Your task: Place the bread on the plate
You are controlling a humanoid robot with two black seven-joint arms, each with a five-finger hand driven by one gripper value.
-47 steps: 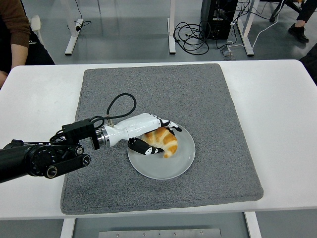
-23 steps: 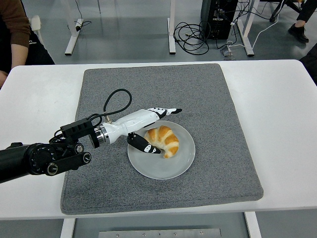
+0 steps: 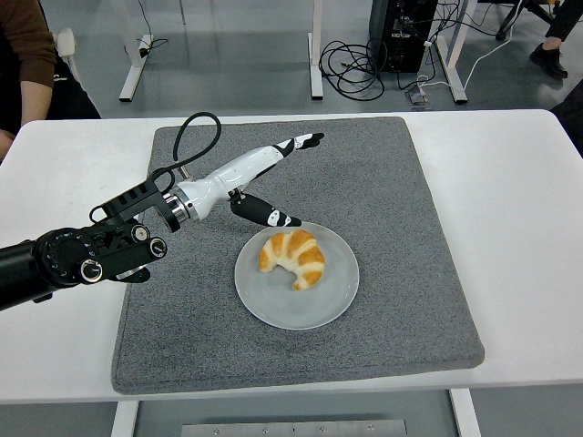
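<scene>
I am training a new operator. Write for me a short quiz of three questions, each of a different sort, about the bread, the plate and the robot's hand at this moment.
1. True or false: the croissant lies on the plate.
2. Multiple choice: the left hand is
A. shut on the croissant
B. open and holding nothing
C. pressed flat on the plate
3. Fill in: the plate stands on a grey ____ that covers the middle of the white table.

Key: 1 true; 2 B; 3 mat.
</scene>
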